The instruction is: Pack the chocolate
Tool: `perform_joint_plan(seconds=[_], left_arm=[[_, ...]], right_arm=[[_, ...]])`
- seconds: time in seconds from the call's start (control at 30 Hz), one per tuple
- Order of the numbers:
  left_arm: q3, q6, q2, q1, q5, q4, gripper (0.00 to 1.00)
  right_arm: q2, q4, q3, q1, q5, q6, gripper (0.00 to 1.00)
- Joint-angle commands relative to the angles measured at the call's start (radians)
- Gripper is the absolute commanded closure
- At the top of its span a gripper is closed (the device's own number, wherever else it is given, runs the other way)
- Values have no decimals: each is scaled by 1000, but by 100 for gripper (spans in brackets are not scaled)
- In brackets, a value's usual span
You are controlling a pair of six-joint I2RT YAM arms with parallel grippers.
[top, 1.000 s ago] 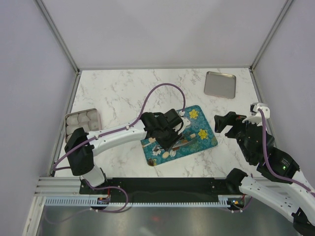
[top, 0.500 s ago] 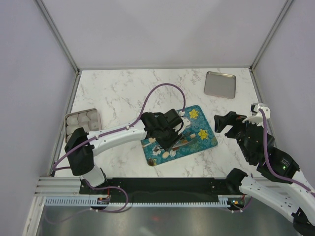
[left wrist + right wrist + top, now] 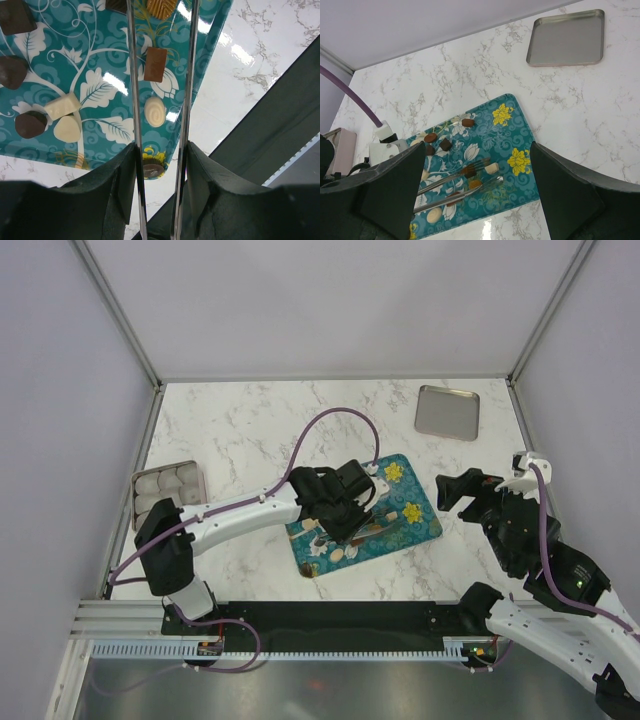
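The chocolates lie scattered on a teal flower-print tray [image 3: 425, 525]. My left gripper [image 3: 345, 508] hovers over the tray, shut on metal tongs [image 3: 133, 75] whose two blades stand apart. In the left wrist view my left gripper [image 3: 160, 150] looks down the blades. Between them lie a brown rectangular bonbon [image 3: 155, 64], a cream oval one [image 3: 154, 111] and a dark round one [image 3: 151, 168]. Cream and dark pieces [image 3: 61, 105] lie to the left. My right gripper [image 3: 462, 492] is open and empty, just right of the tray. Its view [image 3: 477, 145] shows the tongs [image 3: 455, 177] and brown bonbons [image 3: 467, 122].
A tin [image 3: 168, 488] with white crinkled paper cups stands at the table's left edge. A flat metal lid [image 3: 447, 411] lies at the back right, also in the right wrist view [image 3: 566, 37]. A purple cable [image 3: 335, 418] arcs over the left arm.
The left gripper with the tongs has shifted very slightly over the tray. The right arm has barely moved.
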Motion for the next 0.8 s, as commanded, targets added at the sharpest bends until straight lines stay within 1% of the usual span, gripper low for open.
perform_joint_plan(seconds=[0.0,0.1,0.13,0.3,0.47,0.67,0.73,0.77], left_arm=[[44,-29,18,-7,2,10,51],[55,-29,26,-7,2,10,51],[63,-165,29,-7,-128,138,75],[81,-168,44,-7,-153,138,73],[89,-167,49,-7,-147,138,73],[87,-181,0,-5,-145,127,74],[108,-181,-14,-2,-166,89,74],[122,-181,-23,5,-200,69,74]], right_arm=[[-11,-3,-3,3,3,12,7],[-12,-3,-8,4,5,13,7],[-14,-2,-8,3,5,12,7],[-20,-2,-9,3,13,9,7],[-26,-5,-6,3,16,2,7],[-26,-6,0,3,14,4,7],[-23,-3,3,1,11,5,7],[-22,-6,3,3,6,7,7]])
